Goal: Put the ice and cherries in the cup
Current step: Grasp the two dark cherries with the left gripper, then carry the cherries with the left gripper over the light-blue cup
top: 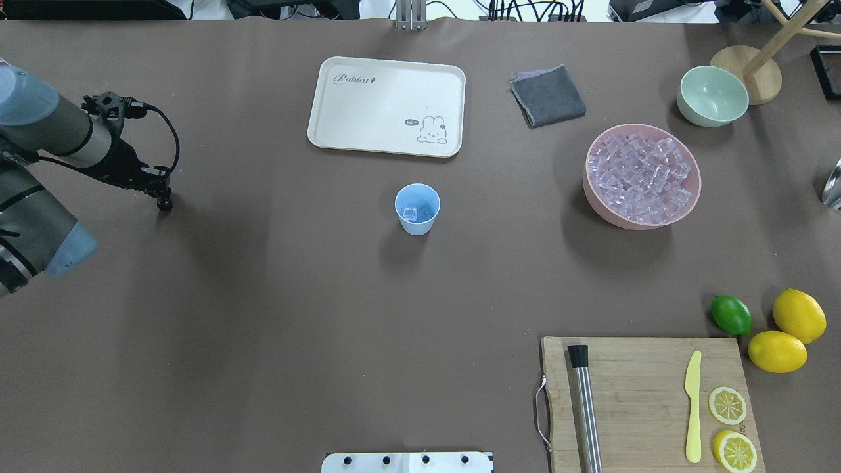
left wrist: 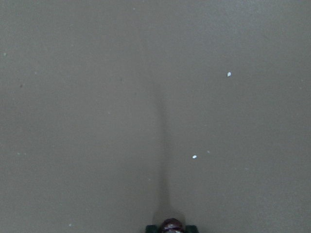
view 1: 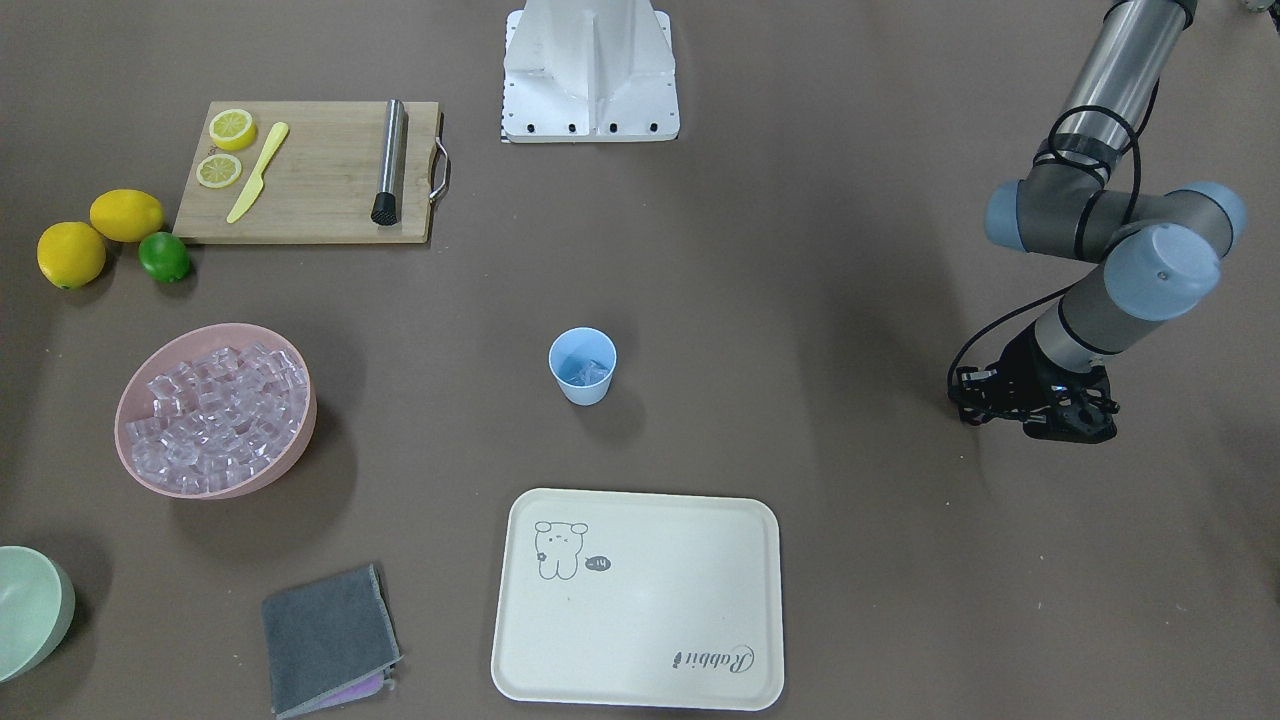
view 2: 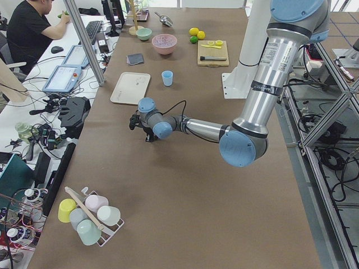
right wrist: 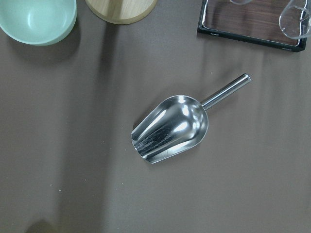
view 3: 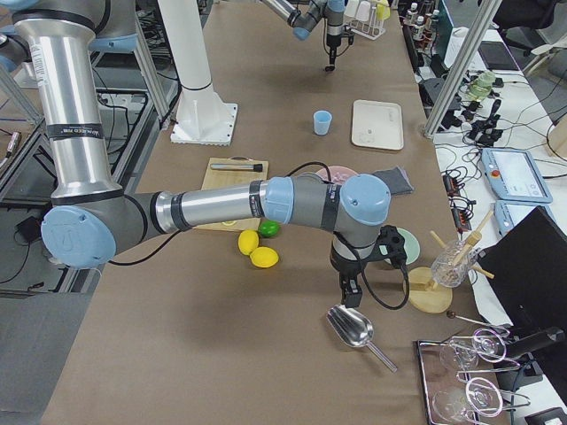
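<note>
The light-blue cup (top: pixel 417 209) stands upright mid-table with one or two ice cubes (top: pixel 411 213) inside; it also shows in the front view (view 1: pixel 582 365). More ice (top: pixel 640 174) is heaped in the pink bowl (top: pixel 691 200). My left gripper (top: pixel 164 203) hangs low over bare table far to the cup's left. It is closing on a small dark round thing, the cherries (left wrist: pixel 170 226), seen at the bottom edge of the left wrist view. My right gripper (view 3: pixel 348 297) shows only in the right side view, just above a metal scoop (right wrist: pixel 170 127); I cannot tell whether it is open.
A cream tray (top: pixel 341 131) lies beyond the cup, with a grey cloth (top: pixel 548 96) to its right. A pale green bowl (top: pixel 712 96) and a wooden stand (top: pixel 746 73) are at the far right. A cutting board (top: pixel 640 394) holds a muddler, a knife and lemon slices; lemons and a lime (top: pixel 731 315) lie beside it.
</note>
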